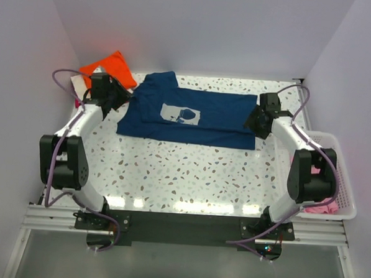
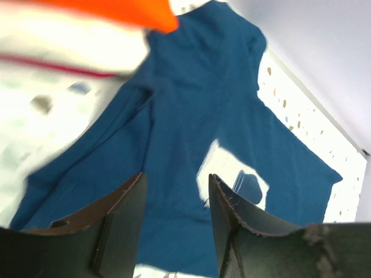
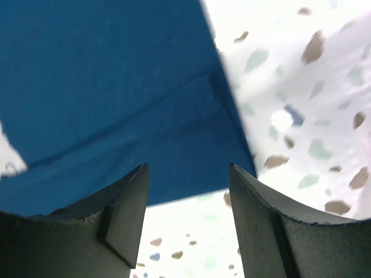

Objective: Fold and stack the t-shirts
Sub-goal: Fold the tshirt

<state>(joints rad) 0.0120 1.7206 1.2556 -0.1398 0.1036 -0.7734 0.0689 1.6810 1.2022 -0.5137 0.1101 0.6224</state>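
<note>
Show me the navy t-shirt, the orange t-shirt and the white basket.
navy t-shirt (image 1: 227,119): top view, plain cloth right of the print.
orange t-shirt (image 1: 111,66): top view, its middle.
white basket (image 1: 347,191): top view, right wall.

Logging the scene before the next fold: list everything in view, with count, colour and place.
navy blue t-shirt: one, navy with a pale chest print, spread across the back middle of the table
orange t-shirt: one, orange, bunched at the back left corner
cream cloth: one, cream, under the orange t-shirt; its kind is unclear
pink garment: one, pink, at the near end of the basket
basket: one, white plastic, right of the table
table: one, white with coloured speckles
left arm, right arm: two, white and black, near edge
left gripper: one, black, open over the navy shirt's left end
right gripper: one, black, open over its right edge
</note>
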